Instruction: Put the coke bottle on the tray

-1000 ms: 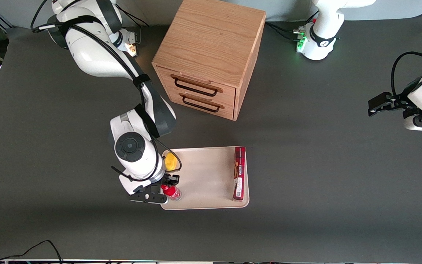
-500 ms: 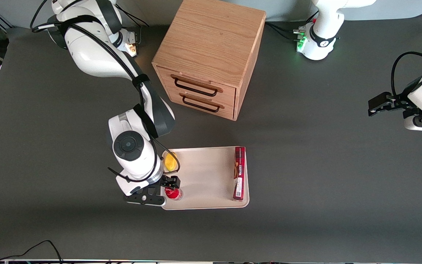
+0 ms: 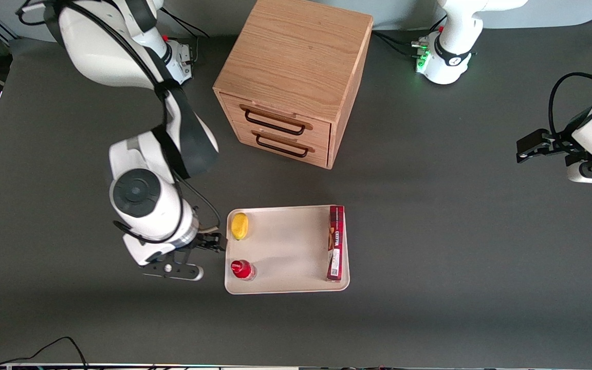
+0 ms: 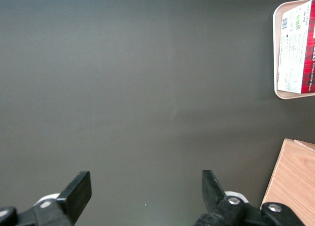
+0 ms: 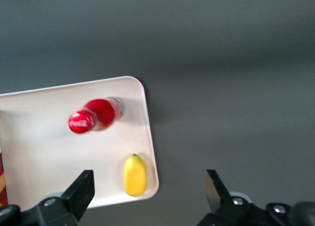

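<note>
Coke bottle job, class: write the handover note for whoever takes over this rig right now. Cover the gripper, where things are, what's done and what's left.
Gripper: open, holding nothing, over the bare table beside the tray's edge toward the working arm's end.
Coke bottle: standing upright on the tray, in the corner nearest the front camera.
Also on the tray: lemon and red box.
Done: bottle placed and released.
Left: probably nothing except parking the arm.

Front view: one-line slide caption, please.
Coke bottle upright on tray with lemon and red box; open gripper beside the tray.
</note>
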Controlling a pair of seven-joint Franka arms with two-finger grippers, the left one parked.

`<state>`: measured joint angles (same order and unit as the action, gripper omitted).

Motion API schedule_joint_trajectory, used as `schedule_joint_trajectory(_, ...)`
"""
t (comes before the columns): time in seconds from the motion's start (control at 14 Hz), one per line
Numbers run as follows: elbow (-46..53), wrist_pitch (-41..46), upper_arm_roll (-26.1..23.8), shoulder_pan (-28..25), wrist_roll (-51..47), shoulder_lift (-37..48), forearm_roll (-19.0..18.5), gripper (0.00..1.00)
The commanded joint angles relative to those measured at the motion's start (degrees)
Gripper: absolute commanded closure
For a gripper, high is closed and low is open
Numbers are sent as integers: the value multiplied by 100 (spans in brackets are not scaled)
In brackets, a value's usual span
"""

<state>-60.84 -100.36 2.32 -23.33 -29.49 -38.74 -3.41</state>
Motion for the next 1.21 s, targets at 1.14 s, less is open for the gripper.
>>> schedule_joint_trajectory(1.14,-3540,825,1454,145,2360,4463,684,0)
